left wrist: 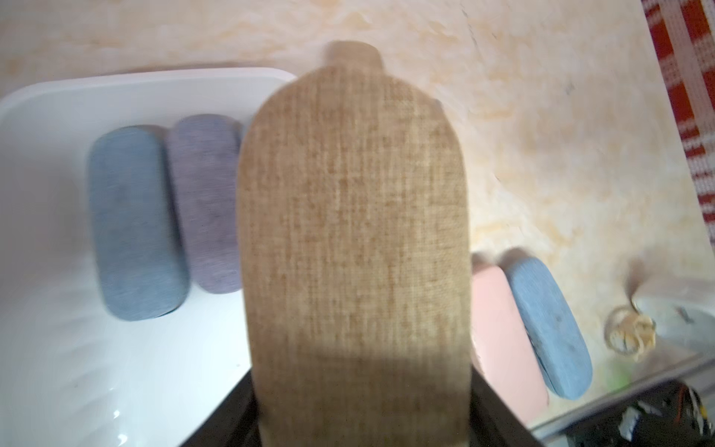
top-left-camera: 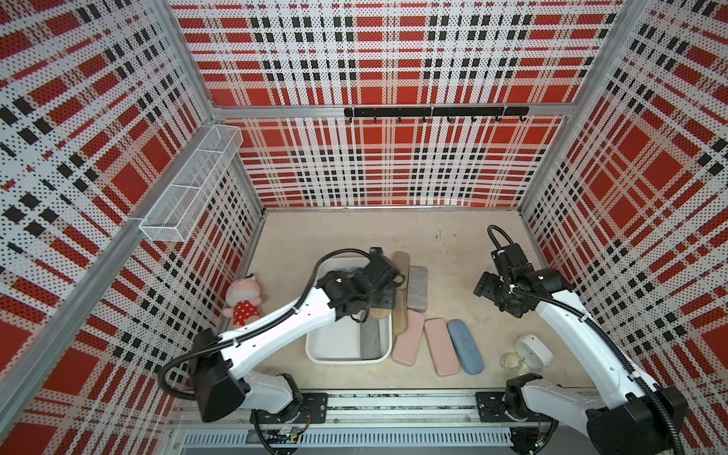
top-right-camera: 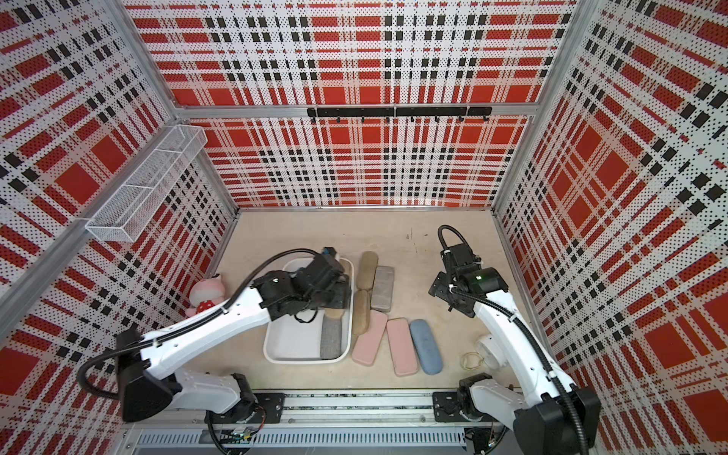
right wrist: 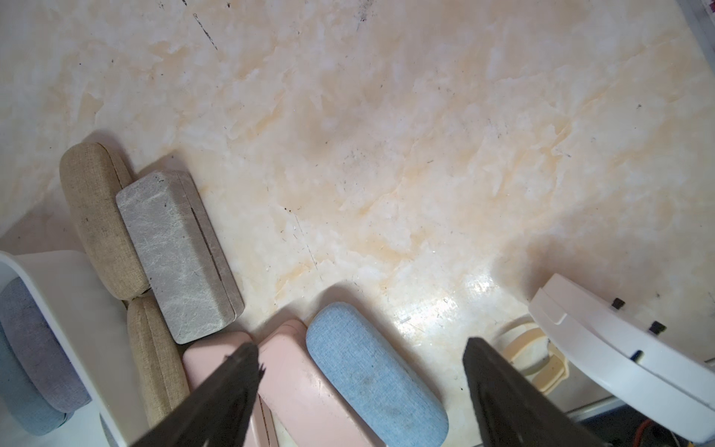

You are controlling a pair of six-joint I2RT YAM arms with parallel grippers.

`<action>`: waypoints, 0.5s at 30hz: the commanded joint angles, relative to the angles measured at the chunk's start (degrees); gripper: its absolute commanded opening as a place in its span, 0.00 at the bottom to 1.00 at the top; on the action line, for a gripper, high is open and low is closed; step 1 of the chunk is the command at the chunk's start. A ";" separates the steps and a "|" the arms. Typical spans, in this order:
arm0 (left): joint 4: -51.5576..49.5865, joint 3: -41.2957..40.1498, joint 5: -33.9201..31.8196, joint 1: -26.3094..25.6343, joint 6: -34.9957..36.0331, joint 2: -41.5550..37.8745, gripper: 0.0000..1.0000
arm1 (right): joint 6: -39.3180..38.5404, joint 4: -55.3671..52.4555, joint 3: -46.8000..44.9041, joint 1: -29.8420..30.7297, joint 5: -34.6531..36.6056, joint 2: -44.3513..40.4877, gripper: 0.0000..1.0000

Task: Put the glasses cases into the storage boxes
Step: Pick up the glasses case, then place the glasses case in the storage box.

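Red-plaid walls [top-left-camera: 394,59] box in a beige marbled surface [right wrist: 387,154]; the left tool [left wrist: 363,410] clamps one end of a tan woven oblong glasses case [left wrist: 354,232] above the rim of the shallow white plastic tub [left wrist: 58,96]. Released there, it could straddle that rim or tip out. The right tool [right wrist: 360,348] gapes wide, empty.

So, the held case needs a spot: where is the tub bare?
Free for the tan case: the tub floor between its left wall and the grey case, nearer the rail than the light blue case and lavender case. Crowded: the table strip right of the tub.
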 commanded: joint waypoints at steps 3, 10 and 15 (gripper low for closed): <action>-2.03 -10.92 5.76 9.96 2.83 -5.93 0.63 | 0.83 1.79 0.14 1.98 -0.54 0.68 0.85; -1.80 -19.87 5.30 12.85 4.44 -5.38 0.62 | 2.72 2.14 0.66 5.78 0.43 2.55 0.85; -0.45 -23.85 7.62 11.79 3.53 -4.81 0.61 | 2.91 2.45 0.24 5.94 0.57 2.16 0.85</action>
